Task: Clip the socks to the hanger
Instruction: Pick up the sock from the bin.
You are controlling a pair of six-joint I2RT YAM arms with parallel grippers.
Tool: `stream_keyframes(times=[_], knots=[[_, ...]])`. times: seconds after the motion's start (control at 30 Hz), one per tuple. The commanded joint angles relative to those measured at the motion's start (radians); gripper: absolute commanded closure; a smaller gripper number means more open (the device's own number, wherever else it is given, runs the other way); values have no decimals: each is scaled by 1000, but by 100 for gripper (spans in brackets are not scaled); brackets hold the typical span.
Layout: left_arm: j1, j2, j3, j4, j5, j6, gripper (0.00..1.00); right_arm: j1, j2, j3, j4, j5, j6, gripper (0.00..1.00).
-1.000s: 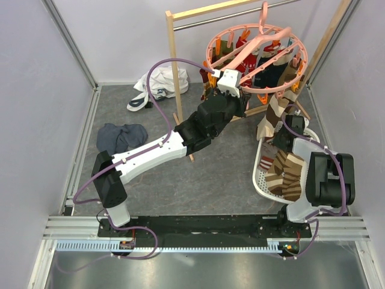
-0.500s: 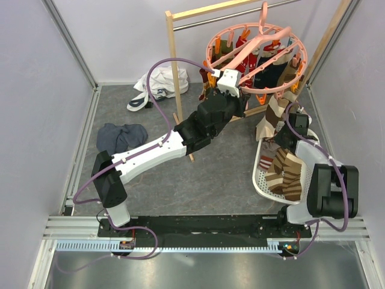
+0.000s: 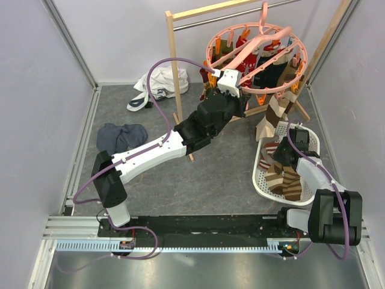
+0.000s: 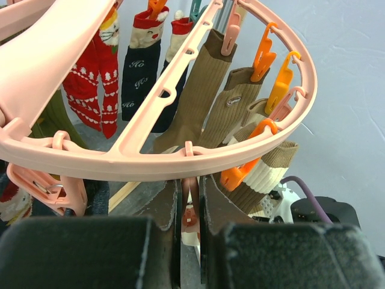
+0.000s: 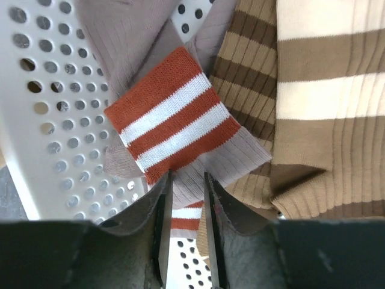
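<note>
Jaws on the left gripper [image 4: 190, 189] are squeezed nearly together, pinching a pink clip [image 4: 190, 217] that hangs just under the near rim of the hanger [image 4: 120, 159]. Right gripper [image 5: 186, 177]: jaws almost closed too, w/ the orange-striped sock [image 5: 171, 126] at their tips, not nipped.

Hanger hangs by its hook from the rail [image 3: 174, 60], ring roughly level. Several socks [image 4: 198, 90] are clipped round its far side: brown, navy, red patterned. One brown/cream striped one droops from the ring's right side toward the basket.

Below and right of the hanger sits a white perforated basket [image 3: 257, 180] w/ more striped socks piled in; right gripper is down inside it.

Left of the hanger, on the floor: white garment [image 3: 159, 84], then a dark cloth bundle [image 3: 120, 135] farther out.
</note>
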Motion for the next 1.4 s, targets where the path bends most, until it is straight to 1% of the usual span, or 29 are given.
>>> stream_keyframes(times=[0.0,0.13,0.33,0.47,0.63,0.73,0.77,0.83,0.87,0.97,1.2,1.37], knots=[[1,-30,11,-9,3,-7,98,-1,-70,33,12,28,-42,65],[1,-29,11,-7,-3,-7,98,-1,-63,94,16,25,-75,64],[1,-19,17,-2,3,-13,98,-1,55,160,32,19,-93,64],[1,-16,18,-4,5,-12,98,-1,161,166,38,11,-89,63],[1,-13,19,-5,5,-10,98,0,242,143,32,11,-91,63],[3,-12,17,-6,5,-10,98,-1,273,134,38,11,-94,68],[3,-13,15,-7,5,-10,98,0,276,133,41,10,-97,73],[4,-13,15,-7,5,-9,98,-1,270,133,42,11,-97,80],[3,-15,15,-7,5,-7,98,0,253,134,41,11,-96,89],[3,-18,15,-9,2,-4,98,0,189,140,27,10,-93,100],[4,-25,20,-15,6,-4,98,-1,26,146,-2,-58,-62,100],[4,-41,18,-22,6,-3,98,-1,-122,133,-22,-105,-54,100]])
